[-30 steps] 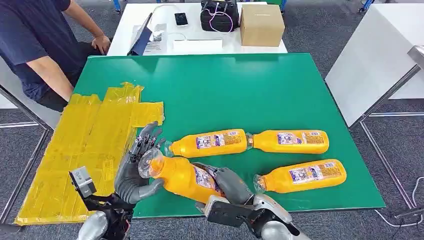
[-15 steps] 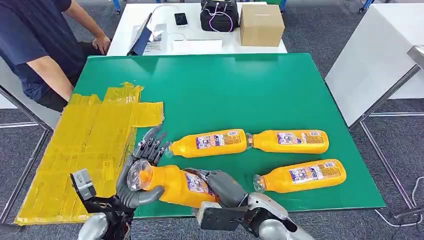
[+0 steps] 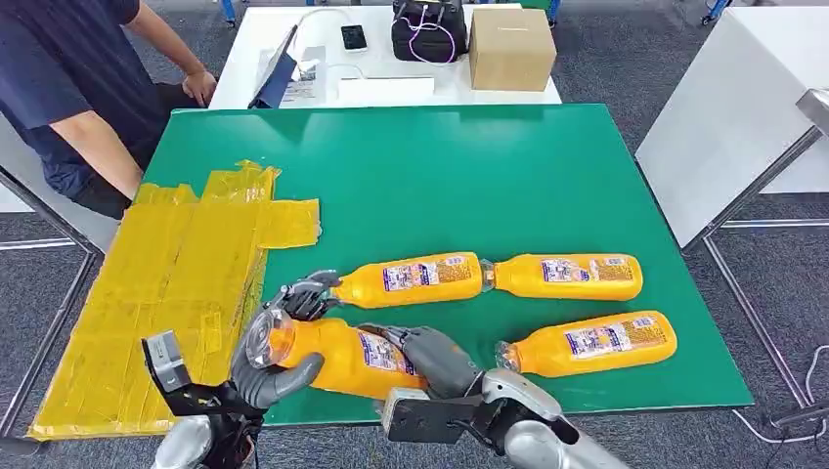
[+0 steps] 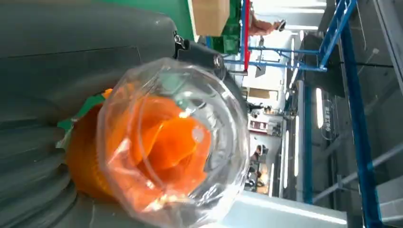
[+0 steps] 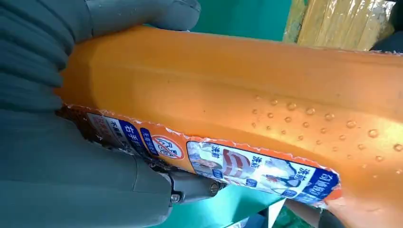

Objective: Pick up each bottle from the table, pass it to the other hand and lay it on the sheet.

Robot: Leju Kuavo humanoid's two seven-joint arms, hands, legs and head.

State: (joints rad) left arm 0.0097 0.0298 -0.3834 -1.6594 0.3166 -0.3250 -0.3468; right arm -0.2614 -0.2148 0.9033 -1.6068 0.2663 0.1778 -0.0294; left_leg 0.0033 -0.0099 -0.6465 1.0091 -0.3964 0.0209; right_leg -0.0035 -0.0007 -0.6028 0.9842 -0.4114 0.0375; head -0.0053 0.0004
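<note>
Orange bottle (image 3: pixel 332 354) is gripped by the right hand above the near table (image 3: pixel 469 176) edge. Right hand (image 3: pixel 435 357) wraps its labelled body; left hand (image 3: pixel 279 342) is closing around the clear-capped neck end, fingers (image 3: pixel 311 291) beyond the far side and thumb beneath. Half a second ago the left fingers were spread upward; they are now part-way curled, still closing. Yellow sheet (image 3: pixel 166 283) lies just left of the left hand. Three more bottles (image 3: pixel 411 279) lie beyond and right of the hands. Right fingers are curled over the top of the bottle.
</note>
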